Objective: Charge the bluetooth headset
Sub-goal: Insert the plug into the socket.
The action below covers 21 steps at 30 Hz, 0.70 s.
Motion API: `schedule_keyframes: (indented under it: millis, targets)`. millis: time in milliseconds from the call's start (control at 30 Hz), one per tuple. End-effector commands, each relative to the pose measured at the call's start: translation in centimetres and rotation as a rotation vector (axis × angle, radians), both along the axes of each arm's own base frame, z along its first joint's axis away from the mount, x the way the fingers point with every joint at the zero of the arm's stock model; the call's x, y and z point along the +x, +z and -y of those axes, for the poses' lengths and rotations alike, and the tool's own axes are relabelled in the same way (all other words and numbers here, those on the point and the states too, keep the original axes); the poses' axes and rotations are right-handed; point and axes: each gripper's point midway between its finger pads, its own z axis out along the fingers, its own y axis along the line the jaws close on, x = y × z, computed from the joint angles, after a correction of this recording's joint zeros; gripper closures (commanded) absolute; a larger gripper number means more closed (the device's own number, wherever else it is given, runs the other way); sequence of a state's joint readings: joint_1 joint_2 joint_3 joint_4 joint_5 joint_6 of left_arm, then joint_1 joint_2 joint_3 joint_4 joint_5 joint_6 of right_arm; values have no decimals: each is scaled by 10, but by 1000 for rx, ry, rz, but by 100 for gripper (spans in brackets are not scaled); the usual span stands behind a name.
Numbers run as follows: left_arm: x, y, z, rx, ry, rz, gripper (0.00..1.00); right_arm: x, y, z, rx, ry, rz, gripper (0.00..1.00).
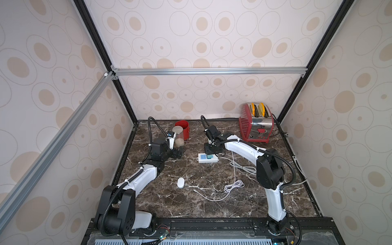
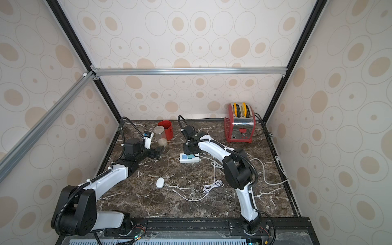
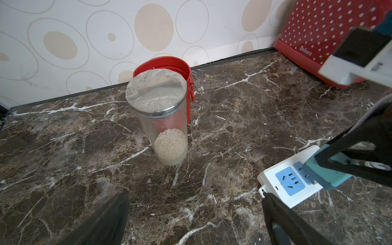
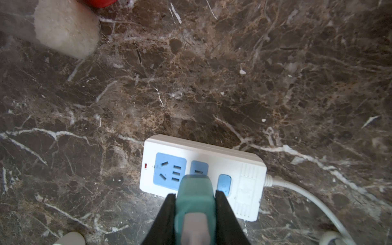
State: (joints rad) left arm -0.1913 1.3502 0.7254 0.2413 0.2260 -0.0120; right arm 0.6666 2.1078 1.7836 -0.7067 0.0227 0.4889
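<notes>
Pushing the green plug [image 4: 195,209] into the power strip [image 4: 244,167] looks like the step right now: the right pincer [image 4: 195,193] pinches the plug on both sides, and its pins seem not fully in yet. The left pincer [image 3: 193,197] is spread wide and empty near the rice jar [image 3: 161,118]. The headset [image 1: 181,182] lies alone on the desk [image 1: 212,204], well apart from the strip, so next comes a straight push down, then the loose white cable [image 1: 233,186] must go to the headset.
</notes>
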Motion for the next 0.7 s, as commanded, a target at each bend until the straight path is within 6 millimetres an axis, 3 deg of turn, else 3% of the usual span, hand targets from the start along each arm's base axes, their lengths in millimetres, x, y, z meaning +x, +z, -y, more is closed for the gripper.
schedule_keyframes:
  millis: [0,267,533,667]
  targets:
    - [7,13,-2,0,3,18,1,-5,-12,3,-61,19,-52,100]
    - [6,14,-2,1,-1,17,1,-10,-23,20,-176,21,-92,100]
    - [6,13,-2,5,-1,13,1,-24,-47,14,-240,47,-110,100]
    - [6,12,-2,5,-4,9,1,-22,-50,11,-205,62,-86,100]
